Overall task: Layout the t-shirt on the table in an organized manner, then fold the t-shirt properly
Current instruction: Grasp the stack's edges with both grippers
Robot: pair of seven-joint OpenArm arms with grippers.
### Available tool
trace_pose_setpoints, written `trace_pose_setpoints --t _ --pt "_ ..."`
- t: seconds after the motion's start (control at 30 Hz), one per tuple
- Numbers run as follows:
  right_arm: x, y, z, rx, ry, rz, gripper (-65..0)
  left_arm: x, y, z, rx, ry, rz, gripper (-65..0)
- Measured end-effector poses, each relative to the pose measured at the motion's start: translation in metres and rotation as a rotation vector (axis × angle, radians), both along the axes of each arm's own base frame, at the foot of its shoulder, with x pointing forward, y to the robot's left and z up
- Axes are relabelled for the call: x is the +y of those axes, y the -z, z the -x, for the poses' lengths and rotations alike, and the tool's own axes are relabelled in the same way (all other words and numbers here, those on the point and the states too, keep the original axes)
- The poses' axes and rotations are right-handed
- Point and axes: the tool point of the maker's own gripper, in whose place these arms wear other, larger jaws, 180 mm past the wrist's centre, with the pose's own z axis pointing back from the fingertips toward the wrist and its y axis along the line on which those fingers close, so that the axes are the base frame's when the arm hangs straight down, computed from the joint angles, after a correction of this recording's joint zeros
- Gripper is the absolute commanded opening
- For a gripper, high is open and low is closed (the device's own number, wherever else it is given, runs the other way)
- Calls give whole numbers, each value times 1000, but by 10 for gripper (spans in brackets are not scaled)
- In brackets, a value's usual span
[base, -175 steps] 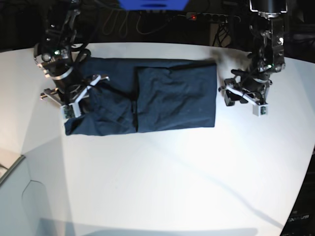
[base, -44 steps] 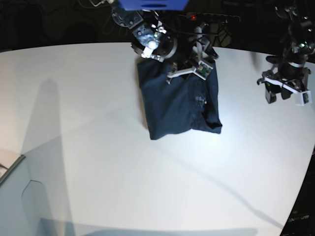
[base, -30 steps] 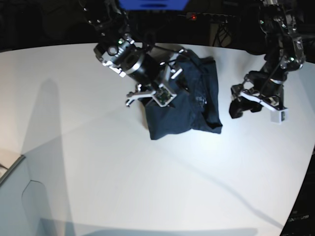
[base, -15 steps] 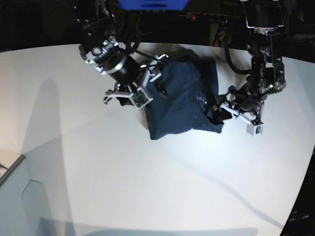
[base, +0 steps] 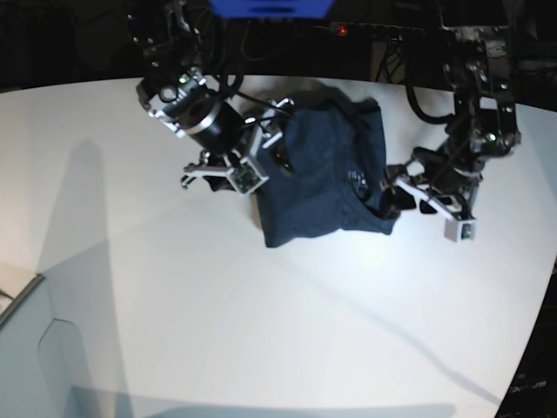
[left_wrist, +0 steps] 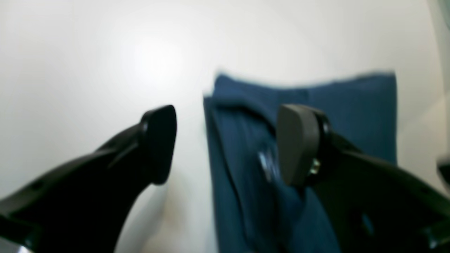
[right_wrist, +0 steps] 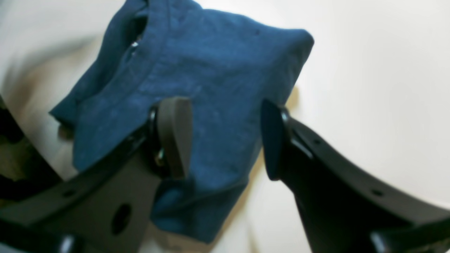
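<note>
Your left claw (left_wrist: 226, 144) was partly open and held nothing, with one finger over the edge of the t-shirt (base: 326, 170). Your right claw (right_wrist: 225, 137) was open too, empty, just above the cloth. The shirt lay on the table (base: 261, 331) as a small lumpy bundle. I think the folds were mostly made, but it looked messy and needed neatening.
</note>
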Motion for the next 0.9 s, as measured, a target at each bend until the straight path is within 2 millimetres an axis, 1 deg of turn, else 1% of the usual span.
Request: trace_pose_setpoints --t 0.1,0.17,0.23,0.37,0.43,0.53,0.63,0.7,0.77,0.83,0.9 --pt "0 -2 -3 -10 0 -2 -335 -12 13 34 58 19 11 -218" --pt "0 -2 -2 -8 1 -2 -335 -14 21 45 89 16 13 -218" --pt "-1 0 -1 -2 1 1 -335 -16 26 49 99 10 24 -218" --pt "0 -4 -5 -15 1 -1 -335 -20 51 62 178 -4 53 -219" --pt "0 -5 -6 -18 1 -2 -335 -22 59 68 206 -7 64 -219" --pt "-1 -4 -6 -15 1 1 -335 -26 58 66 201 -5 71 -220" --pt "0 -4 -6 -18 1 -2 -336 -41 58 66 199 39 76 -226" --pt "0 -4 -5 -16 1 -1 -336 -47 59 67 203 58 80 -269" --pt "0 -4 -6 -17 1 -1 -336 -51 59 68 205 68 81 -341" --pt "0 -4 -5 -16 1 -1 -336 -52 59 67 204 68 84 -396" --pt "0 -4 -5 -15 1 -2 -337 -53 60 68 209 66 88 -428"
